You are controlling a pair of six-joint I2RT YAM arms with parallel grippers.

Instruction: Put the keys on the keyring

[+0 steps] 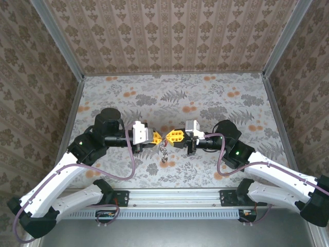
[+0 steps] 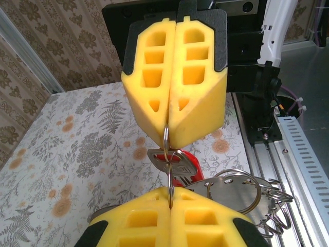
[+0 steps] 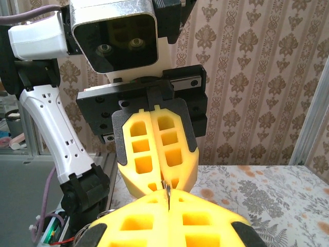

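Yellow-padded left gripper (image 2: pixel 169 198) at the frame's bottom edge and right gripper (image 2: pixel 167 135) above both clamp the thin keyring (image 2: pixel 166 147), keys (image 2: pixel 177 163) dangling between.

Light is soft and even, coming from above, and shadows on the table (image 1: pixel 205 98) are pale and short. The top view is sharp. In the left wrist view the keys (image 2: pixel 177 163) and the thin keyring (image 2: pixel 166 138) carry small glints; the near yellow pads (image 2: pixel 149 224) are slightly soft. In the right wrist view the far left background is blurred.
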